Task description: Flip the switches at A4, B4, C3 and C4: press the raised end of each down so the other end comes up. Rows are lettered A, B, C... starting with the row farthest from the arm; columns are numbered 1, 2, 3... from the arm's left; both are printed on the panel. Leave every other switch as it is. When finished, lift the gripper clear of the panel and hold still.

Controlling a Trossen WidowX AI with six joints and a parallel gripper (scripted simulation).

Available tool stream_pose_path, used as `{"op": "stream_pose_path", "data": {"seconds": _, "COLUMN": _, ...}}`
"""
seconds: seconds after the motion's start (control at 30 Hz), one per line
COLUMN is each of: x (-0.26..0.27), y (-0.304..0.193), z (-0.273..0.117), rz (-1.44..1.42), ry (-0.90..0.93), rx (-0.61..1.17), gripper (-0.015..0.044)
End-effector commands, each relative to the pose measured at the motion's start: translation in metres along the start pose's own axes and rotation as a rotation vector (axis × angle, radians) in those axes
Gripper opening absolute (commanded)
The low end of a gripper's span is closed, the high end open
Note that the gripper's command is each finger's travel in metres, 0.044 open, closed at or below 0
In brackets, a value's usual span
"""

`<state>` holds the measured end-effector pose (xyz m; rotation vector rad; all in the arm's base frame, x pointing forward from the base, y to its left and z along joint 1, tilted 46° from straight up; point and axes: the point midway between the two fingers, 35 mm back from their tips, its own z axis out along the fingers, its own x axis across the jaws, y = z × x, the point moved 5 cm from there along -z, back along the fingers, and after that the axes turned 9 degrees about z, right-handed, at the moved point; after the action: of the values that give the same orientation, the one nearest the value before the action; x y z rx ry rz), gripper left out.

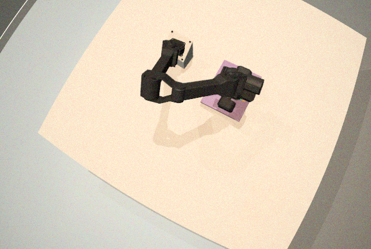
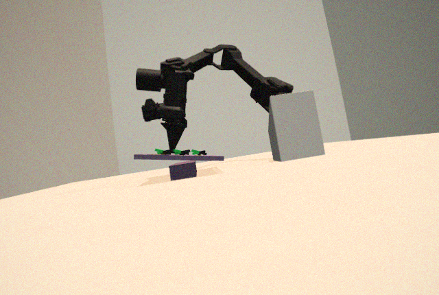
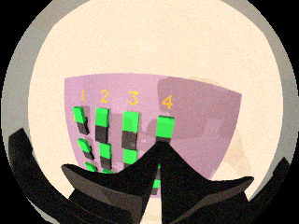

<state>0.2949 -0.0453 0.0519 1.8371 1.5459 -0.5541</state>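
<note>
The pink panel carries green-and-black rocker switches. My gripper is shut and empty, pointing down with its tips at the near, black end of switch A4; that end is mostly hidden, its green end faces away from the arm. Slivers of B4 and C4 show between the fingers; their tilt cannot be told. C3 is hidden behind the left finger. Switches A3 and B3 show left of the tips. In the top view the arm covers most switches.
Columns 1 and 2, with A1 and A2, lie farther left on the panel. The panel stands on a purple block. The grey arm base block stands apart from it on the table.
</note>
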Motion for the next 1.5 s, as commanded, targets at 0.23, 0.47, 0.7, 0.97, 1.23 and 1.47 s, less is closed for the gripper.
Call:
{"op": "stream_pose_path", "data": {"seconds": 0.23, "x": 0.001, "y": 0.004, "z": -0.062, "rz": -0.002, "ry": -0.004, "rx": 0.025, "gripper": 0.0000}}
{"op": "stream_pose_path", "data": {"seconds": 0.47, "x": -0.001, "y": -0.010, "z": -0.065, "rz": -0.003, "ry": -0.004, "rx": 0.026, "gripper": 0.0000}}
{"op": "stream_pose_path", "data": {"seconds": 0.7, "x": -0.005, "y": -0.036, "z": -0.063, "rz": -0.005, "ry": -0.004, "rx": 0.026, "gripper": 0.0000}}
{"op": "stream_pose_path", "data": {"seconds": 0.97, "x": -0.006, "y": -0.039, "z": -0.030, "rz": -0.004, "ry": -0.002, "rx": 0.001, "gripper": 0.0000}}
{"op": "stream_pose_path", "data": {"seconds": 1.23, "x": -0.006, "y": -0.039, "z": -0.018, "rz": -0.004, "ry": -0.003, "rx": 0.000, "gripper": 0.0000}}
{"op": "stream_pose_path", "data": {"seconds": 1.47, "x": -0.006, "y": -0.039, "z": -0.008, "rz": -0.004, "ry": -0.003, "rx": 0.000, "gripper": 0.0000}}
